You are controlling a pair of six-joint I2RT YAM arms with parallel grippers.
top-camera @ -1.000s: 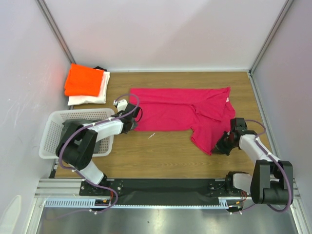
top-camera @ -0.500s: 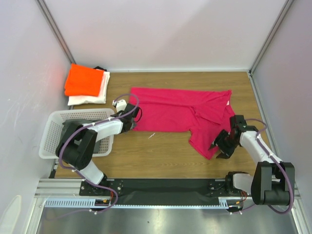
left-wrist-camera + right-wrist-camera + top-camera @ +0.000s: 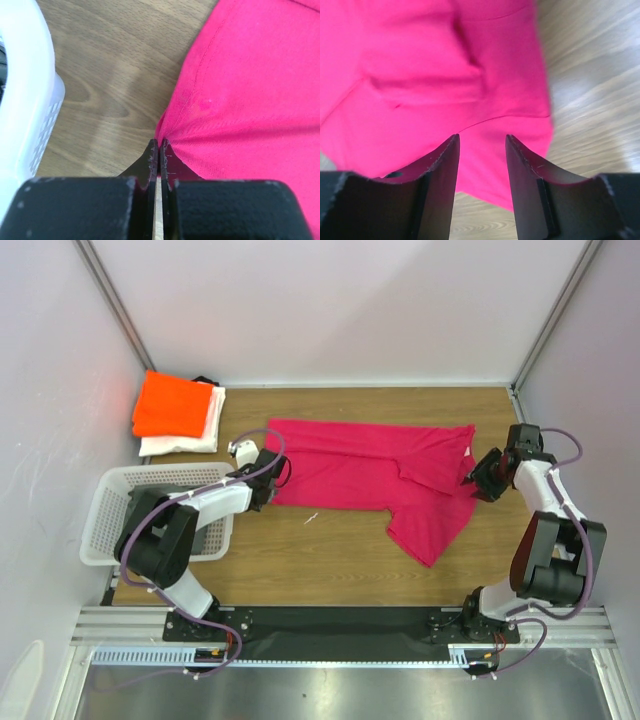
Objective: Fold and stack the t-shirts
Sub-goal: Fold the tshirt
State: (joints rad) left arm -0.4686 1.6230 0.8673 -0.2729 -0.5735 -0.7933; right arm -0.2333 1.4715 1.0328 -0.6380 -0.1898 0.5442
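We see a brown wooden bench [image 3: 340,540] closed in by pale, plain walls [image 3: 330,300]. The magenta-pink t-shirt [image 3: 350,465] lies spread on the bench. Its long axis runs from the left end effector [image 3: 158,146] across to the right end effector [image 3: 481,141]. Near the right one, a folded part points slantwise toward the arm bases.

The left end effector is pressed together on the shirt's corner. The fingers of the right end effector stand apart over the shirt's edge.

Beyond the left end effector, the orange t-shirt [image 3: 175,405] lies folded on the white t-shirt [image 3: 185,443]. A white basket [image 3: 100,515] stands just beside the left end effector.

Bright, even light; soft shadows.
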